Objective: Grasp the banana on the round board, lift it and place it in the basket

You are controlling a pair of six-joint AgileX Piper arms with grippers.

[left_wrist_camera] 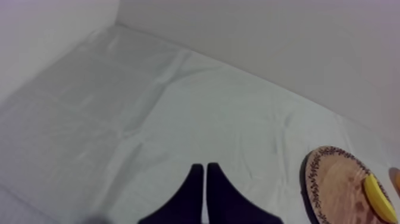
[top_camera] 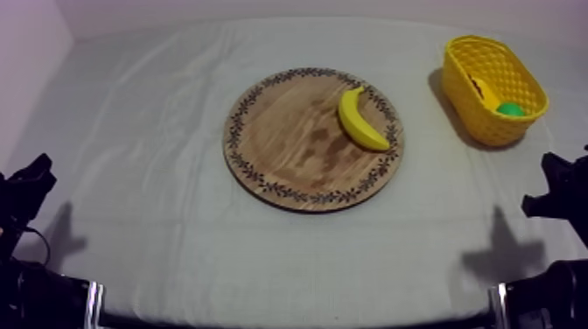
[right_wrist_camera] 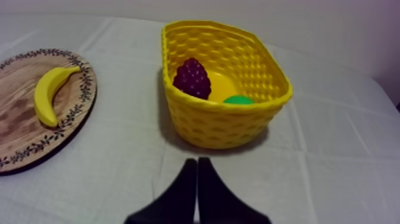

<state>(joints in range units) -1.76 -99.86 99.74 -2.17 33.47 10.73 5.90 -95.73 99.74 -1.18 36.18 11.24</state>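
On the rim of the round wooden board (top_camera: 289, 144) nearest the yellow basket (top_camera: 490, 127), the banana (top_camera: 360, 120) lies with its long axis running far-to-near, closer to the right fingers (right_wrist_camera: 187, 184), which, like the left fingers (left_wrist_camera: 193, 184), are pressed together holding nothing.

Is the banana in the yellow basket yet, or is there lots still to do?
Not yet. Nothing looks done: the banana lies on the wooden board, apart from the yellow basket, which holds a bunch of grapes. Nothing is in hand: the left gripper and right gripper are shut and empty. Grabbing, carrying and dropping it in are all left.
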